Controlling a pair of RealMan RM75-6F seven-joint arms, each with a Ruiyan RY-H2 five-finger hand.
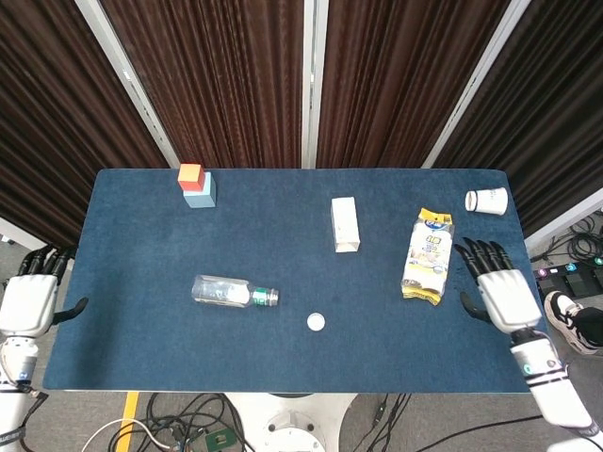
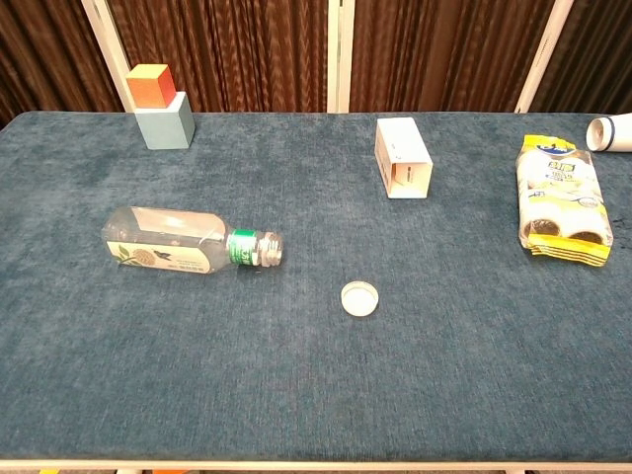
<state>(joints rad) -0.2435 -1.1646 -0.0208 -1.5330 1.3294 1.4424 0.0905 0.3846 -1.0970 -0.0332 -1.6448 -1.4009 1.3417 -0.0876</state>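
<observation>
From the head view, my left hand is off the left edge of the blue table, low down near the front corner. Its fingers are spread apart and it holds nothing. My right hand is at the right edge of the table, with fingers spread apart and nothing in them too. It is just beside the yellow snack pack, but not touching it. The clear bottle lies on its side near the front left part of the table, with its open neck toward the middle. The small white cap sits near the front edge, a little apart from the bottle's mouth. A white box lies near the middle. An orange block sits on a light blue block near the back left corner. A white paper cup lies tipped over at the back right corner.

From the chest view, I see no hands. The bottle has a green ring at its neck and a label with leaves, but the words are too small to read. The cap rests open side up. The snack pack has blue writing I cannot read.
</observation>
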